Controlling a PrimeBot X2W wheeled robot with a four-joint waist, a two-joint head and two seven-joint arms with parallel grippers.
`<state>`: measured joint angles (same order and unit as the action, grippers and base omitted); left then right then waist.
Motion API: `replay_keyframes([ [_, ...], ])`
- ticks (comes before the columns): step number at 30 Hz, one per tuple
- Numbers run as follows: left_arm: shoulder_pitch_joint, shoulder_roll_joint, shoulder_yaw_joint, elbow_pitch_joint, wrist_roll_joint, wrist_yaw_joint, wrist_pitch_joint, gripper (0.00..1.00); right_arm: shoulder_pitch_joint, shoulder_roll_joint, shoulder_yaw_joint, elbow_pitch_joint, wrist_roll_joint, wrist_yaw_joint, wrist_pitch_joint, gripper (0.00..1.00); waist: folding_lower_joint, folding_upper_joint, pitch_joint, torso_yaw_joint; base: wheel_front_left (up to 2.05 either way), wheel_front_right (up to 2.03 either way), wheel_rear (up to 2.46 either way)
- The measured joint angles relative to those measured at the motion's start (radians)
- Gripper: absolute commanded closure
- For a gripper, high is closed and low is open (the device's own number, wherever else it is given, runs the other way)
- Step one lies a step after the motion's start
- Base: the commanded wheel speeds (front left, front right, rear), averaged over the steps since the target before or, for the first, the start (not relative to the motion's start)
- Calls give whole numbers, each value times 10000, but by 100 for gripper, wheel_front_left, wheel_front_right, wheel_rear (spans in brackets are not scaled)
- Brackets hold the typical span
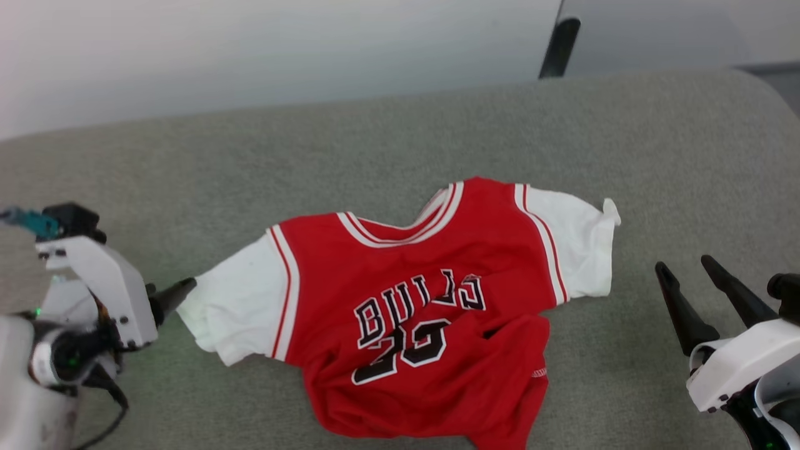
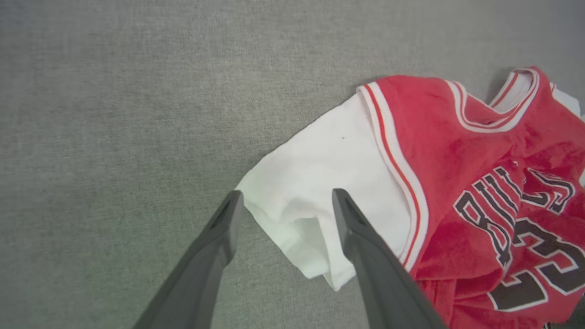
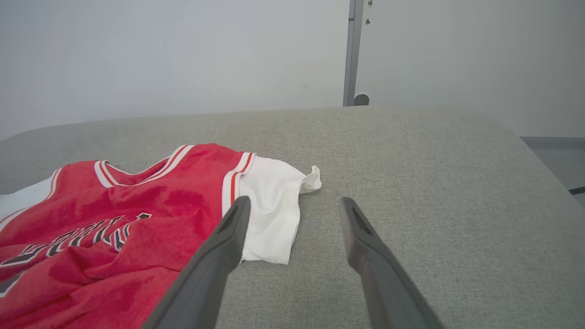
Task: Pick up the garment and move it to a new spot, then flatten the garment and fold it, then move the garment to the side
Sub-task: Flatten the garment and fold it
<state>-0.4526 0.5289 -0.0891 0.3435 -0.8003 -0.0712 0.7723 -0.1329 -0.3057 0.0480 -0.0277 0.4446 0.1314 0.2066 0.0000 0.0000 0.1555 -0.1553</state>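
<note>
Flattening is judged in hand: the garment (image 1: pixel 412 294) lies rumpled at the middle of the surface (image 1: pixel 625 125), the spread left tool (image 2: pixel 287 194) at one sleeve. The right tool (image 1: pixel 682 262), also spread, is needed at the other.

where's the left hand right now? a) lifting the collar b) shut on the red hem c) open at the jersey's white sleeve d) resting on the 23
c: the left hand is open, its fingers spread at the outer edge of the white sleeve of the garment.

Bright, even, diffuse light; a faint shadow edges the shirt (image 2: pixel 457 151); the head view is slightly soft and grainy.
</note>
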Motion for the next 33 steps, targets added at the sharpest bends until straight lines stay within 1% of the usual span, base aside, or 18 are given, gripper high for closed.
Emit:
replay_keyframes([
  [5, -649, 188, -219, 596, -21, 232, 1020, 0, -221, -23, 35, 27, 130, 0, -40, 0, 0, 0, 514, -162, 0, 0, 0],
  [8, -916, 282, -447, 1053, 77, 259, 1352, 0, -370, -52, 38, -15, 188, 0, 4, 0, 0, 1, 820, -225, 0, 0, 0],
  [11, -1224, 272, -573, 1553, 86, 424, 1770, 0, -616, -100, 58, -115, 234, 0, 71, 0, 0, 0, 1126, -273, 0, 0, 0],
  [13, -1425, 316, -727, 1707, 286, 320, 1628, 0, -716, -142, 67, -153, 303, 0, 155, 0, 0, 0, 1323, -294, 0, 0, 0],
  [15, -1664, 178, -621, 2027, 134, 376, 1632, 0, -827, -169, 65, -196, 387, 0, 203, 0, 0, 1, 1511, -305, 0, 0, 0],
  [16, -1772, 161, -617, 2123, 100, 347, 1615, 39, -853, -169, 59, -226, 420, 0, 230, 0, 0, 0, 1589, -305, 0, 0, 0],
  [17, -1852, 138, -560, 2243, 46, 318, 1553, 100, -862, -182, 67, -255, 424, 0, 290, 0, 0, 0, 1660, -302, 0, 0, 0],
  [21, -2126, 117, -575, 2558, -8, 173, 1478, 100, -969, -253, 81, -359, 546, 0, 662, 0, 0, 0, 1797, -199, 0, 0, 0],
  [24, -2281, -17, -731, 2648, 6, 52, 1377, 100, -1279, -456, 67, -454, 750, -2, 1292, 0, 0, 1, 1800, -43, 0, 0, 0],
  [29, -2585, -322, -1026, 2792, 100, -111, 1149, 100, -2335, -965, 217, -345, 953, 0, 3104, 0, 0, 0, 1797, 257, 0, 0, 0],
  [33, -2910, -706, -1333, 2907, 176, -251, 965, 100, -3368, -1338, 234, 261, 1152, 0, 4658, 0, 0, 0, 1832, 576, 0, 0, 0],
])
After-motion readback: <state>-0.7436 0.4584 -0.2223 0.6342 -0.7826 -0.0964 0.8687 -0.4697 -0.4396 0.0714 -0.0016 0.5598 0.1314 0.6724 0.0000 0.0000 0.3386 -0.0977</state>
